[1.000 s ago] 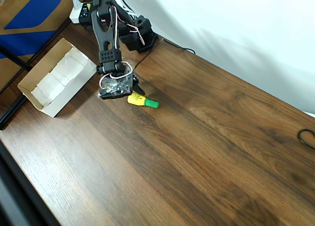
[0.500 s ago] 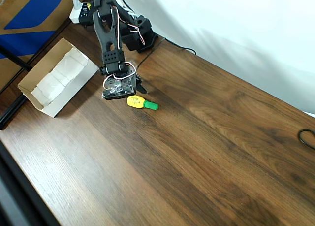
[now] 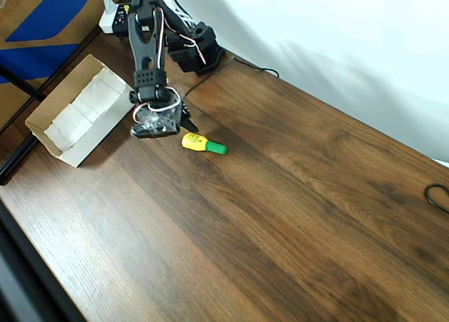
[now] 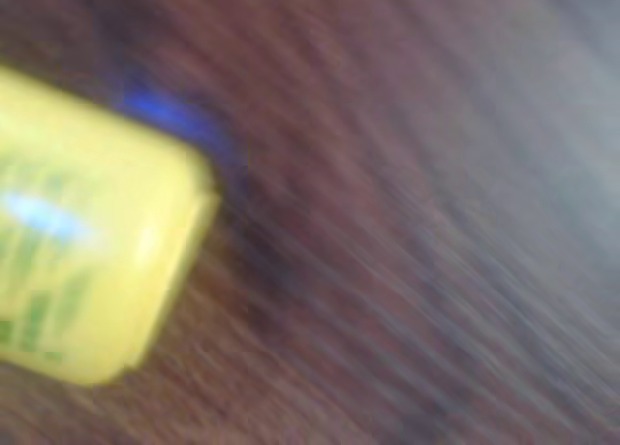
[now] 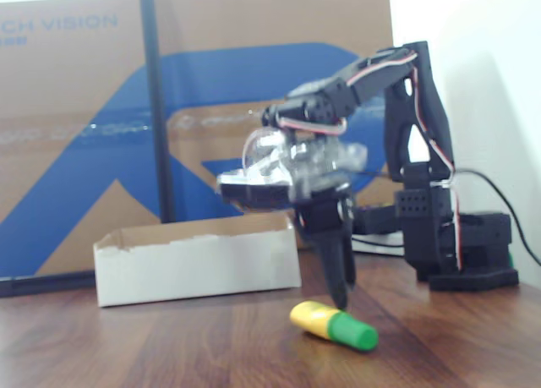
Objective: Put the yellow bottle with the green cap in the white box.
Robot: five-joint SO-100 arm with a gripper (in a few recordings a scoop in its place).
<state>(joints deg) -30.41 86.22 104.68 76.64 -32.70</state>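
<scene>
The yellow bottle with the green cap (image 3: pixel 203 144) lies on its side on the wooden table, cap pointing right, free of any grip. It also lies in front in the fixed view (image 5: pixel 332 323), and the wrist view has its yellow body (image 4: pixel 87 241) blurred and very close at the left. My gripper (image 3: pixel 186 120) hangs just up-left of the bottle, its tip (image 5: pixel 341 300) a little above the table right behind the bottle. The fingers read as one dark wedge but are part open, holding nothing. The white box (image 3: pixel 53 147) stands open to the left, seen side-on in the fixed view (image 5: pixel 199 265).
The arm's base (image 3: pixel 200 47) and cables sit at the table's back edge. Blue-and-brown cardboard (image 3: pixel 42 17) leans beyond the box, with a black pole (image 5: pixel 155 109) in front of it. A black cable (image 3: pixel 438 196) lies at the right edge.
The gripper head has swung left and slightly back, away from the bottle and toward the box. The bottle shifted only a few pixels and still lies on the table.
</scene>
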